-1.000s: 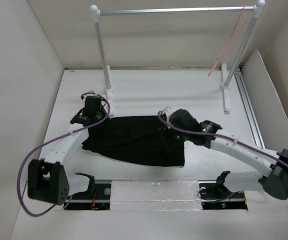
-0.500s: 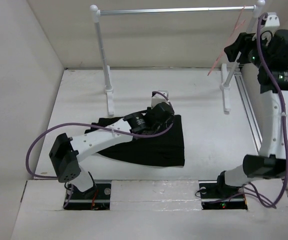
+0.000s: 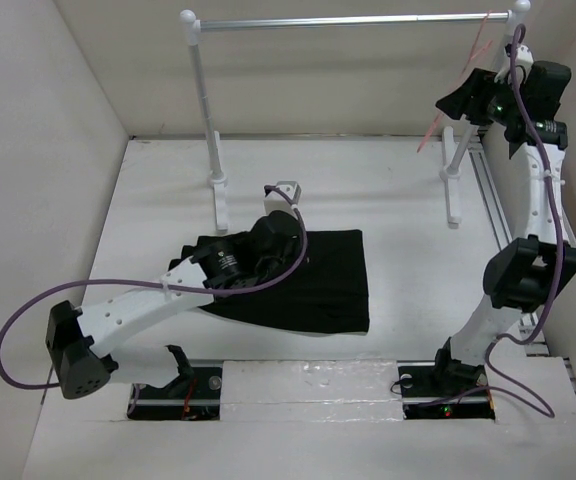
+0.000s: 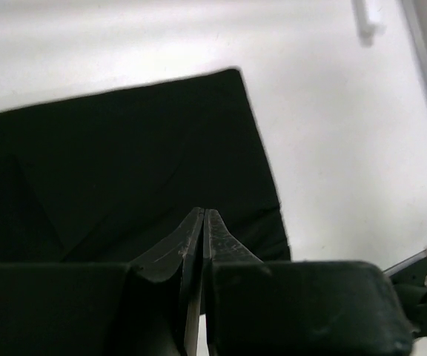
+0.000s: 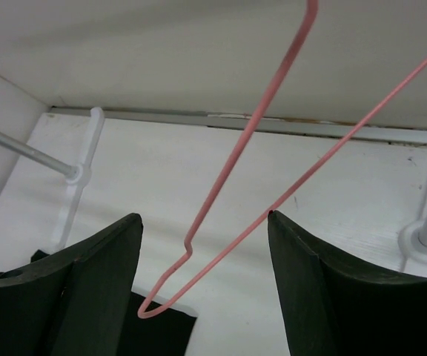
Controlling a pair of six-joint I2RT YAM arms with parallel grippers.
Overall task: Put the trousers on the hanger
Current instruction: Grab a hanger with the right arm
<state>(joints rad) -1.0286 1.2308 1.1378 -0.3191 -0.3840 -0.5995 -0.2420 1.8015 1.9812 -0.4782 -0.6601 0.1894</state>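
Note:
The black trousers (image 3: 318, 285) lie flat on the table; they also show in the left wrist view (image 4: 124, 163) and at the bottom of the right wrist view (image 5: 161, 334). My left gripper (image 3: 276, 243) hovers over their far middle part, its fingers (image 4: 202, 215) shut with nothing between them. The pinkish-red wire hanger (image 3: 427, 135) hangs from the right end of the silver rail (image 3: 348, 20). My right gripper (image 3: 463, 100) is raised beside it and open. In the right wrist view the hanger's lower loop (image 5: 236, 153) hangs between the spread fingers of the right gripper (image 5: 203, 215), and one wire touches the right finger.
The rail stands on two white posts (image 3: 203, 100) with feet on the table at the back. A metal track (image 3: 498, 220) runs along the right side. White walls enclose the table on the left, back and right.
My right arm has gone from the trousers up to the hanger and now sits slightly lower around it. My left arm has moved over the middle of the trousers, then drawn back a little leftwards.

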